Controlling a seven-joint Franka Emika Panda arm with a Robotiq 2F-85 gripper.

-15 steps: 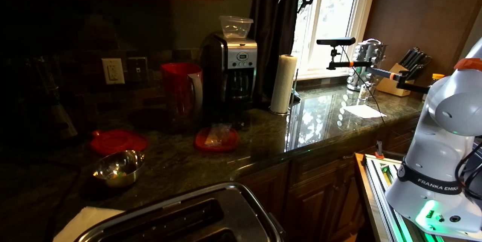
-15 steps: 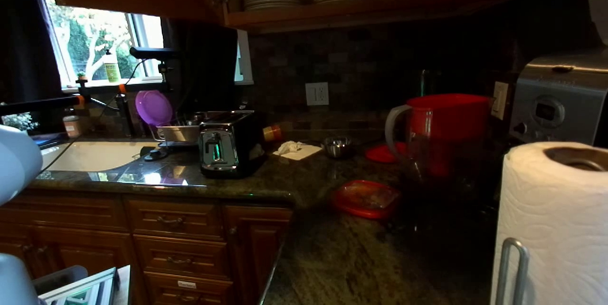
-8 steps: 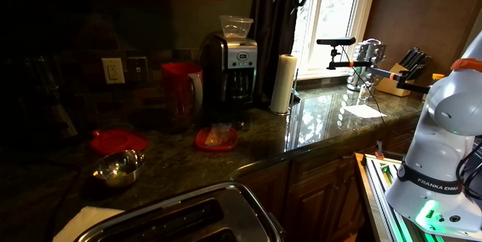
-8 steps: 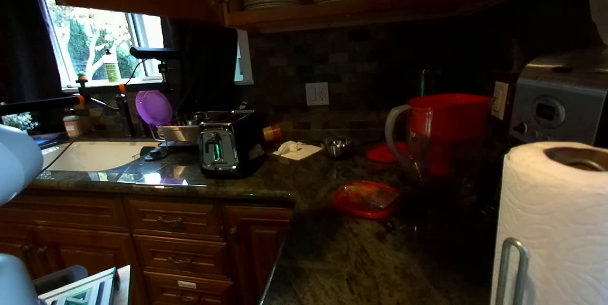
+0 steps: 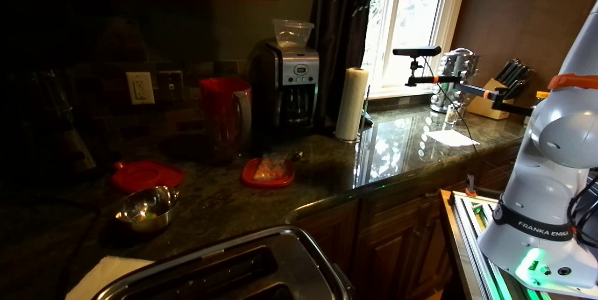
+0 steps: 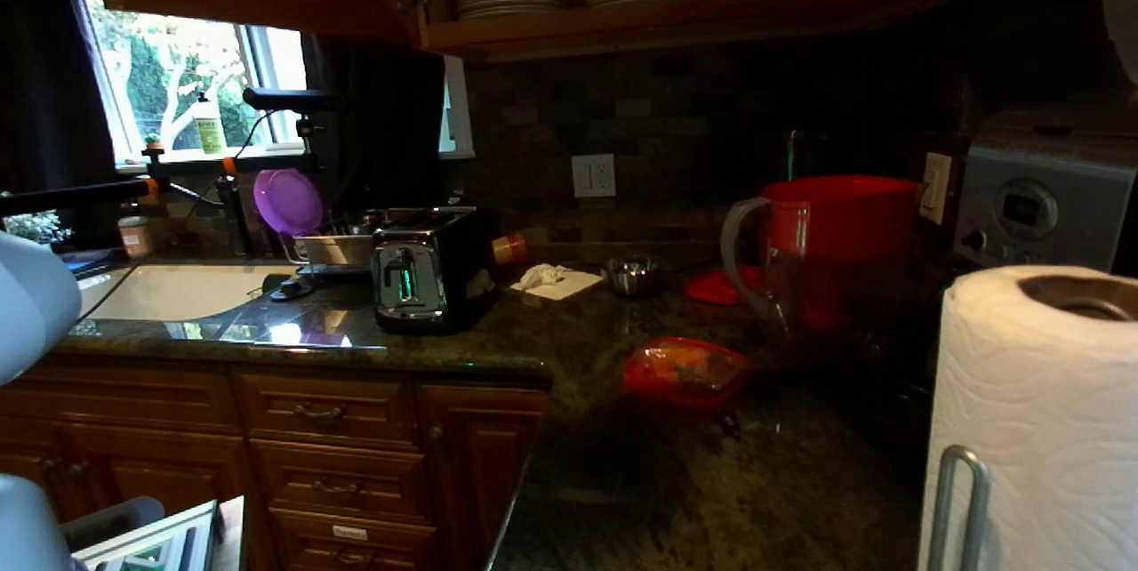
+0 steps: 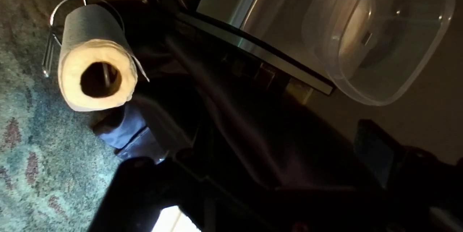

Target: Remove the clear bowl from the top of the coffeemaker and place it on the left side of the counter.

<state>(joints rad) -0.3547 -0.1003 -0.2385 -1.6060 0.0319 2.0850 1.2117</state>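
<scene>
Gripper [image 5: 347, 3], gaping wide and empty, is nearing the clear bowl [image 5: 293, 35] from two o'clock in an exterior view.

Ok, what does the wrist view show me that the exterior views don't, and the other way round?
Only in the wrist view: a look down into the clear bowl through its open top.
Only in the exterior views: the red pitcher, the metal bowl and the toaster, all three in both exterior views.
Shared: the coffeemaker with the clear bowl on top, the paper towel roll and the counter. The gripper, open in the wrist view, is also a dark shape at the top in an exterior view.
</scene>
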